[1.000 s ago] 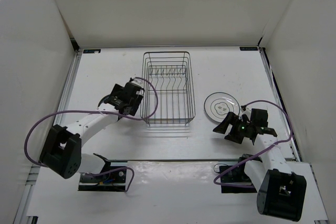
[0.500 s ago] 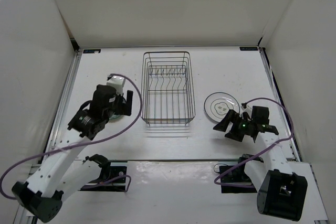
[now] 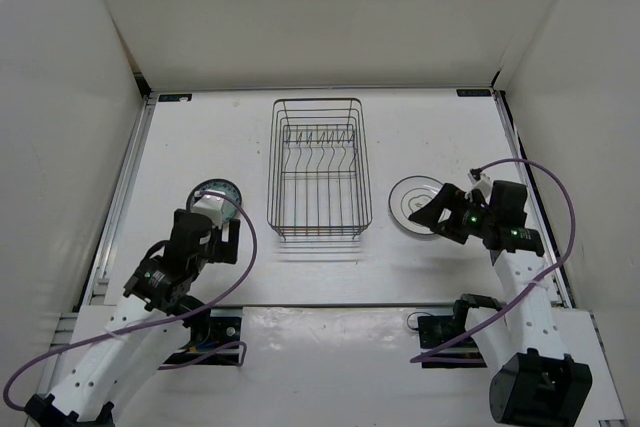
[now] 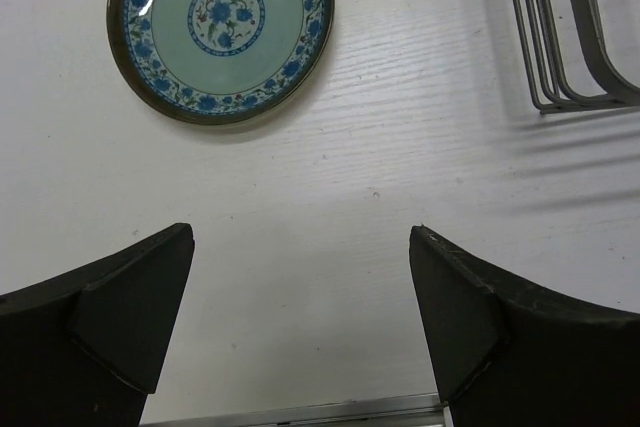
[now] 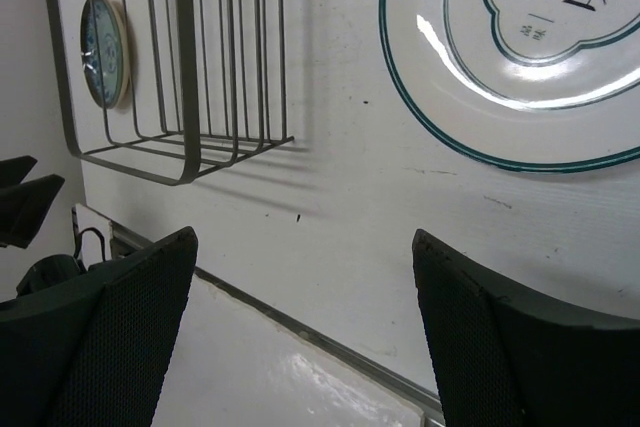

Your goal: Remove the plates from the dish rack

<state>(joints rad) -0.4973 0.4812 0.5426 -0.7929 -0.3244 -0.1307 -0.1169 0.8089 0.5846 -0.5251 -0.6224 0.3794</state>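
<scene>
Beside the dish rack (image 3: 320,177) you see a teal plate (image 4: 220,32) left, a white plate (image 5: 470,97) right; left gripper (image 4: 300,237) and right gripper (image 5: 305,239) spread wide.

The top external camera sits high above and behind the arm bases, looking down over the whole table (image 3: 430,127), with the dish rack (image 3: 320,169) at centre. The left wrist camera looks almost straight down from close by, past the left gripper (image 4: 300,232), with the teal plate (image 4: 220,29) at top left and a corner of the dish rack at top right. The right wrist camera, also close, looks at a low slant leftward across the table past the right gripper (image 5: 305,237), the white plate (image 5: 520,57) large at upper right. All three views share the dish rack and the teal plate, seen small through the wires from the right wrist; dark shapes (image 5: 22,202) at that view's left edge may be the other arm.
</scene>
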